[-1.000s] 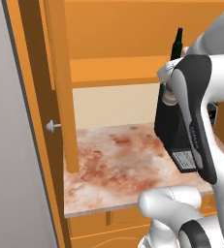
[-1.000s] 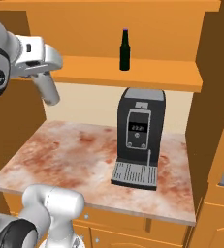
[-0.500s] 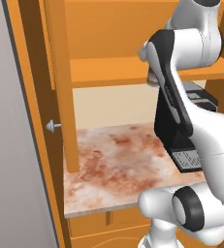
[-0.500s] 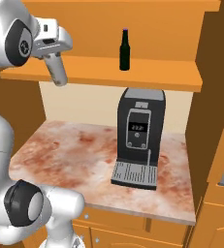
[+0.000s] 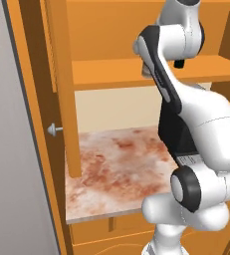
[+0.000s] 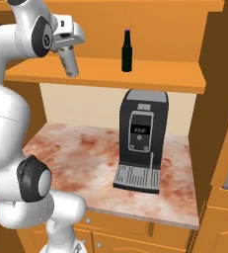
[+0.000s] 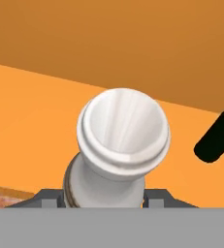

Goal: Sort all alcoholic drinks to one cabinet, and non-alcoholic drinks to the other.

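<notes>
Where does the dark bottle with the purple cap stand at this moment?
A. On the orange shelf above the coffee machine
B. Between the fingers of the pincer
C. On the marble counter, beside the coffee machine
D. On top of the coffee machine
A: the dark bottle stands upright on the orange shelf, above the coffee machine, while the pincer holds a whitish bottle to its left.

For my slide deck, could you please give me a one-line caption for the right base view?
The claw carries a pale bottle to the cabinet shelf, where the dark bottle stands above the coffee machine.
</notes>
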